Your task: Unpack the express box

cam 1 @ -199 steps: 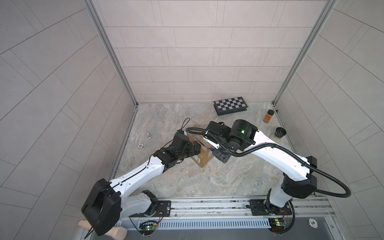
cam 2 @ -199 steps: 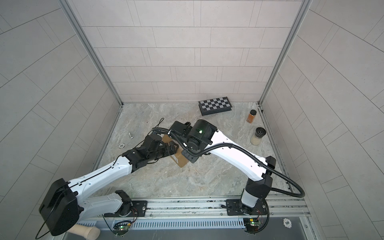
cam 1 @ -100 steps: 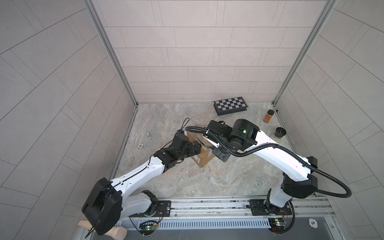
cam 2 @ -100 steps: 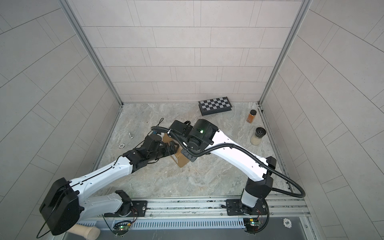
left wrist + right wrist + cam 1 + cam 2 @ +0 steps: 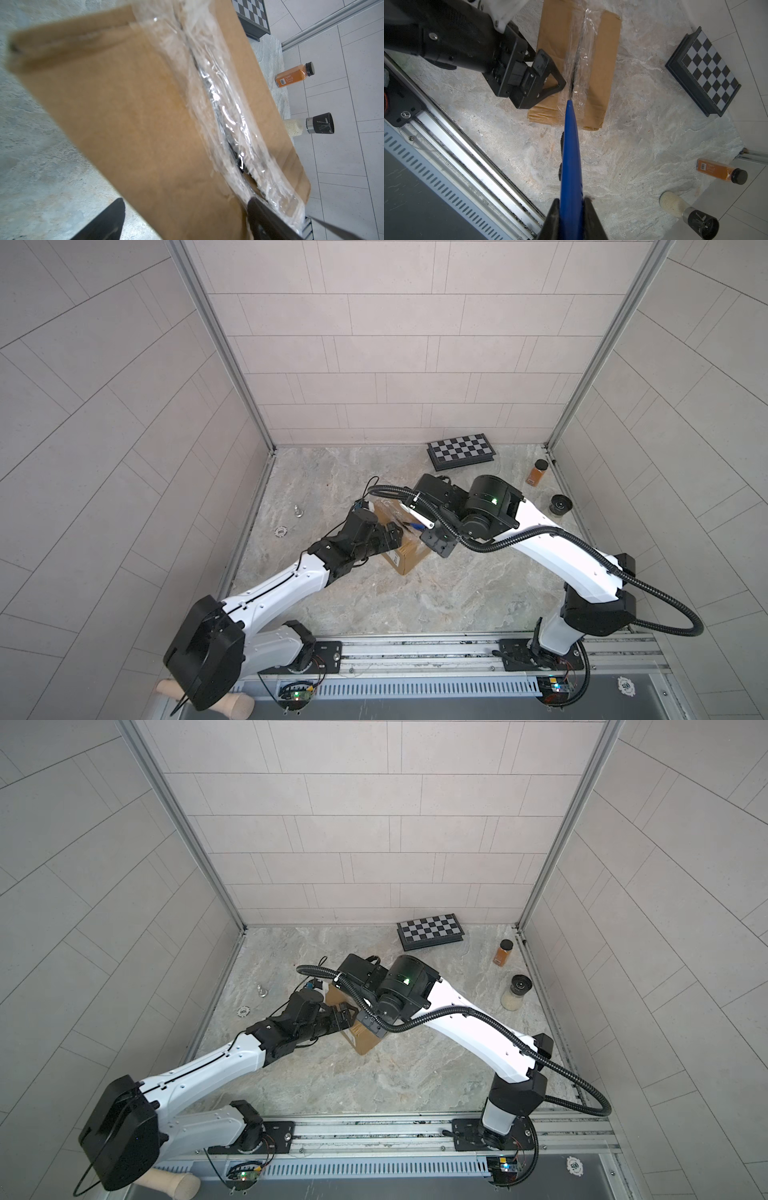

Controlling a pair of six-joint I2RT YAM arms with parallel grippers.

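Right wrist view: the right gripper's (image 5: 572,209) 2 fingers are clamped on the handle of a blue tool (image 5: 571,149). The tool's tip meets the clear tape (image 5: 583,52) at one end of the flap seam on the express box (image 5: 606,68). A dark slit runs along that seam under the tape.

The left gripper (image 5: 186,207) stands wide open at the box's left side. 1 finger (image 5: 550,74) is over the top just beside the seam, and the other (image 5: 104,220) is off the edge, over the floor (image 5: 41,145). Whether either finger presses the cardboard I cannot tell.

In both top views the box sits about mid-floor between the 2 arms, with a pale label (image 5: 395,559) on its near side.

Well apart from the box, by the back wall, lies a checkered case (image 5: 461,450). An orange bottle (image 5: 538,472) and a black-capped grinder (image 5: 560,505) stand by the right wall. Left of the box, near the left wall, are a small metal piece (image 5: 297,511) and a round chip (image 5: 281,531).
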